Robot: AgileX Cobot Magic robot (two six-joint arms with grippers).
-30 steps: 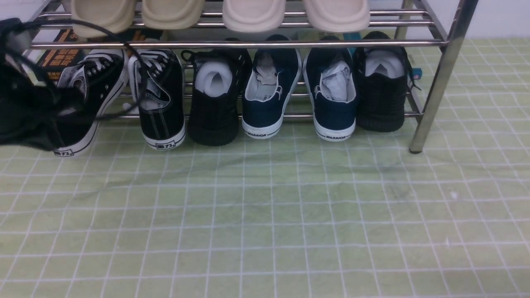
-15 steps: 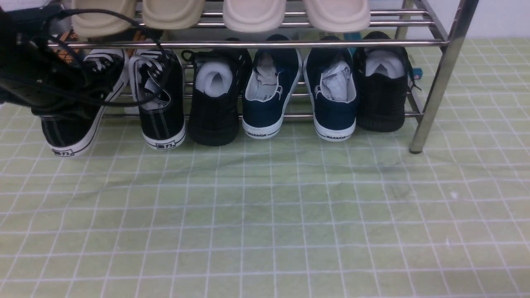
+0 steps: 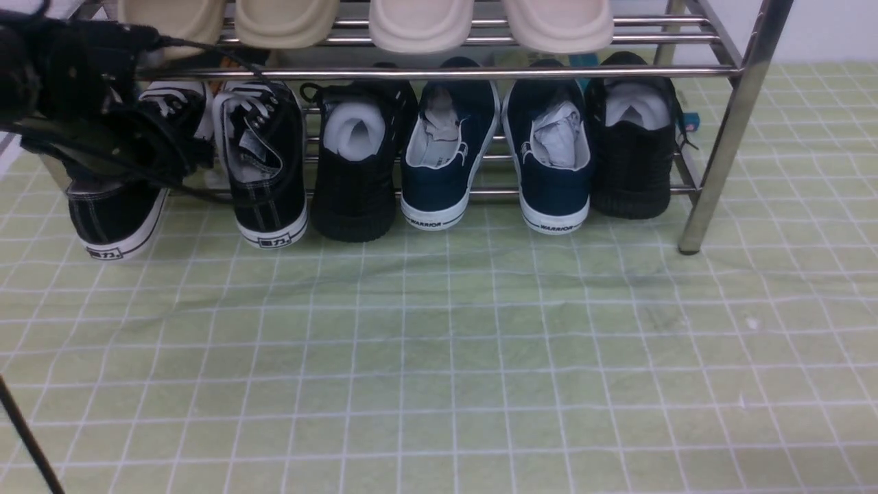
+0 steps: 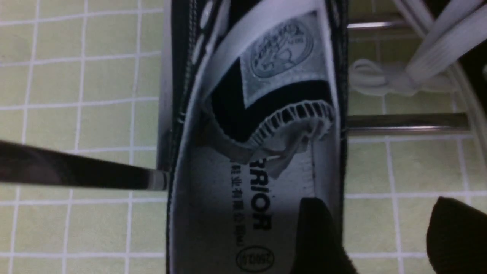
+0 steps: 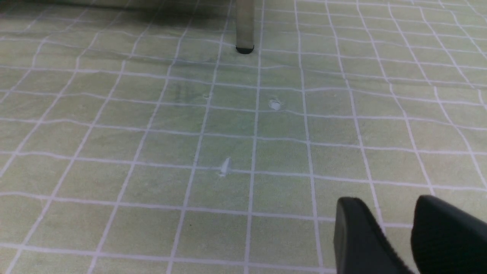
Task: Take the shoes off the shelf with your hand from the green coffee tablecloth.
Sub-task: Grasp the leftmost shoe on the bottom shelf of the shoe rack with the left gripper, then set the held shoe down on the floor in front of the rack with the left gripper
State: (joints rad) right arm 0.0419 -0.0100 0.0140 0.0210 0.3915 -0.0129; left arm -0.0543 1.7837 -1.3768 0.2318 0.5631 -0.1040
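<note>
The black canvas sneakers stand at the left end of the chrome shelf's (image 3: 439,71) lower tier, heels toward me. The left one (image 3: 113,219) is partly hidden by my left gripper (image 3: 147,147). The right one (image 3: 264,165) stands free beside it. In the left wrist view the left sneaker (image 4: 213,213) shows its grey WARRIOR insole. My left gripper (image 4: 380,205) is open and astride the shoe's side wall, one finger (image 4: 315,228) inside the shoe, the other outside. My right gripper (image 5: 390,203) hangs partly open and empty over the green tablecloth (image 3: 439,357).
Two all-black shoes stuffed with white paper (image 3: 357,165) (image 3: 634,144) and two navy sneakers (image 3: 446,151) (image 3: 552,158) fill the rest of the lower tier. Beige slippers (image 3: 418,24) sit on the upper tier. The shelf's front right leg (image 3: 720,137) stands on the cloth.
My left gripper has come down and moved in toward the shelf, from in front of the left sneaker to above its opening. The shoes have not moved.
</note>
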